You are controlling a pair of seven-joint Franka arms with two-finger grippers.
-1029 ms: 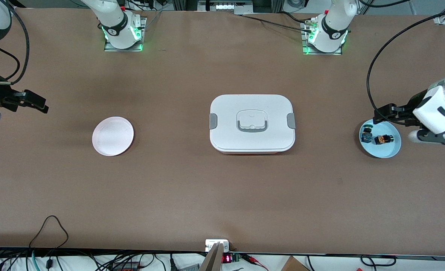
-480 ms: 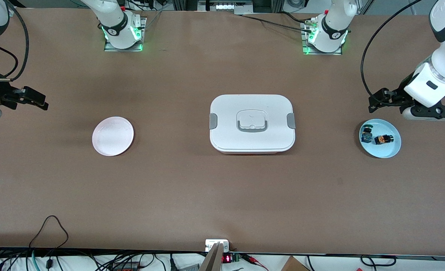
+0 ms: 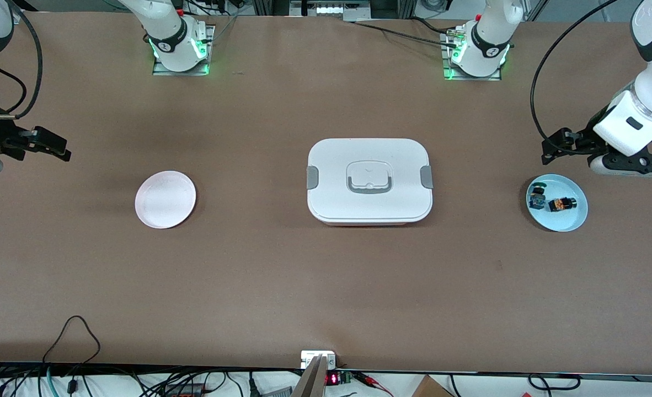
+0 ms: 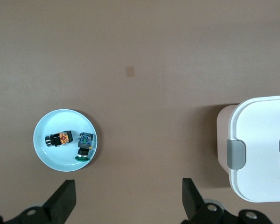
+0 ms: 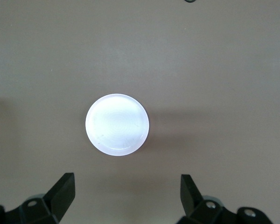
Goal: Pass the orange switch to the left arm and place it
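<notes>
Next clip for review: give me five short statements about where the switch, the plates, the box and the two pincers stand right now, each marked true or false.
1. The orange switch lies on the blue plate. True.
2. The left pincer is shut on the switch. False: it is open, empty, up in the air near the blue plate.
3. The box has its lid on and sits between the two plates. True.
4. The pink plate holds a blue-and-green component. False: it is bare; that blue-and-green component lies on the blue plate beside the switch.
5. The right pincer rests on the box. False: it is open, at the right arm's end of the table, apart from the box.
</notes>
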